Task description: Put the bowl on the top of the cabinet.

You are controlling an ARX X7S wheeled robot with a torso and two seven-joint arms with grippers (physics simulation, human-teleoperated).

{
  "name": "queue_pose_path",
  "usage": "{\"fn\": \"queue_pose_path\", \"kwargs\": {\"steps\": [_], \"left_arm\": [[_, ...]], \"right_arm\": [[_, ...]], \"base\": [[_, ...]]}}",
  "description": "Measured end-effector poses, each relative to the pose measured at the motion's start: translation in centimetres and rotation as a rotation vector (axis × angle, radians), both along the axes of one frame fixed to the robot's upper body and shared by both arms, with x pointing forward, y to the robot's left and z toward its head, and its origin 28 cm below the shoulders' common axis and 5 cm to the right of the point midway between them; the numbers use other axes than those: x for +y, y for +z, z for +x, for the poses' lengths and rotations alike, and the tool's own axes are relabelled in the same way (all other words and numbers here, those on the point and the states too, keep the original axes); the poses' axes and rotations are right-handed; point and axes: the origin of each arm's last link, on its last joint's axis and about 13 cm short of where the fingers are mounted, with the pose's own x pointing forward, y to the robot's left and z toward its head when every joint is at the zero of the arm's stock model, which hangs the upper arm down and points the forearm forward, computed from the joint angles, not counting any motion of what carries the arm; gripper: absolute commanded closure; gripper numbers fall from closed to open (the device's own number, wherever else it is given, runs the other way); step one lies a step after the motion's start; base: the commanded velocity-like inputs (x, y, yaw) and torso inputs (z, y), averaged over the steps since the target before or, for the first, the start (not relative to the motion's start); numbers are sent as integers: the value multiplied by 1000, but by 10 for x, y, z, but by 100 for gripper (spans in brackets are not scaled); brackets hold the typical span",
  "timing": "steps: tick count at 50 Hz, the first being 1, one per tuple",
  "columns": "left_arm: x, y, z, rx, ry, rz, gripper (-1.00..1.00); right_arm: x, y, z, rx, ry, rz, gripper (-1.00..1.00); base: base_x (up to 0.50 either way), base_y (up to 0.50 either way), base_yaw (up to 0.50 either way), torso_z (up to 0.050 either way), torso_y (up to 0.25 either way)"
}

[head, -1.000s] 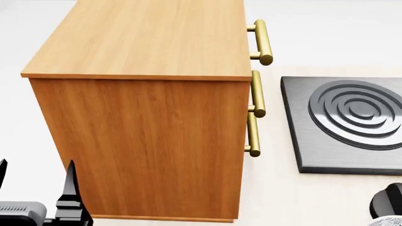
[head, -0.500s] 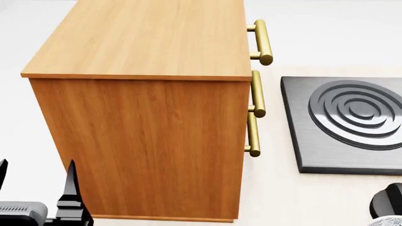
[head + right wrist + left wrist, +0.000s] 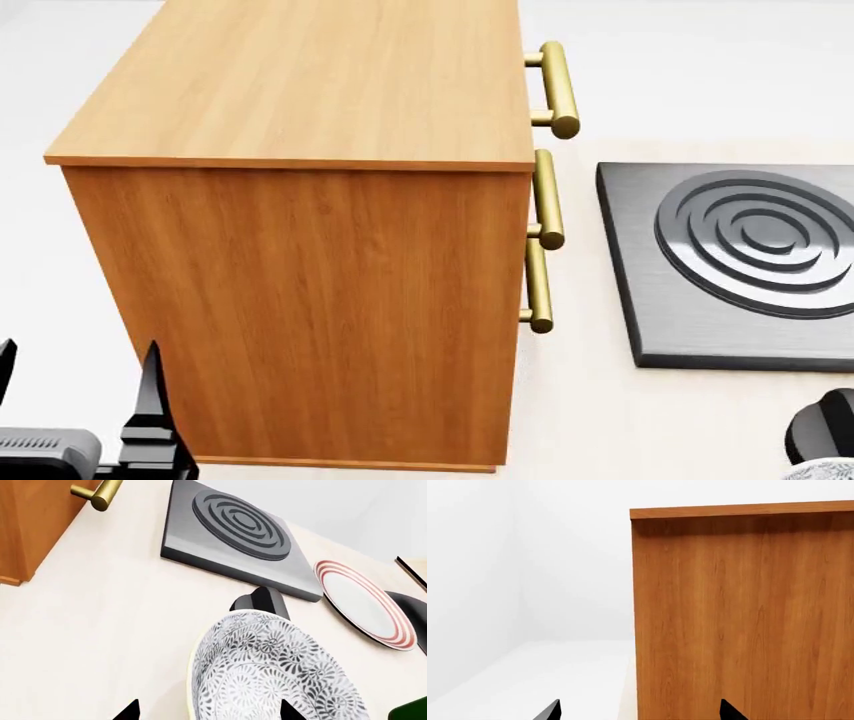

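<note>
walls: plain white, meeting at a corner in the left wrist view | counter (image 3: 587, 420): pale cream, smooth, matte | hob (image 3: 742, 265): dark grey square slab with concentric rings, lying flat on the counter | plate (image 3: 363, 602): white with red rim rings, just beyond the hob | light: even, soft, faint shadows

A: Where does the head camera look from?

B: High and close, facing down on the tall orange-brown wooden cabinet (image 3: 307, 250); a grey square burner plate with rings (image 3: 741, 265) sits at 3 o'clock.

A: And the wrist cameras?

B: The left faces the cabinet's side low and near. The right looks along the pale tabletop (image 3: 100, 615), sharing burner and brass handles (image 3: 100, 492) with the head view.
</note>
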Motion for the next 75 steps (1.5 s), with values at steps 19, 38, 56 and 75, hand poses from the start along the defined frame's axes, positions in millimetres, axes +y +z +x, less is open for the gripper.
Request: {"fn": "queue_pose_path", "kwargs": {"steps": [19,38,56,75], "left_arm": [[0,0,0,0,0,0,-100],[0,-1,0,3,0,-1,-100],[-1,0,0,2,-2,1,-100],[-1,0,-1,2,-4,3,-100]], "right_arm": [[-1,-4,0,12,-2,0,-100],[-2,-9,2,22,-4,6,-100],[-3,-12,2,28,-9,10,-100],[-4,-16,2,36,-12,10,-100]], "base": [[0,0,0,0,0],[0,0,0,0,0],[0,0,0,0,0],[0,0,0,0,0]]}}
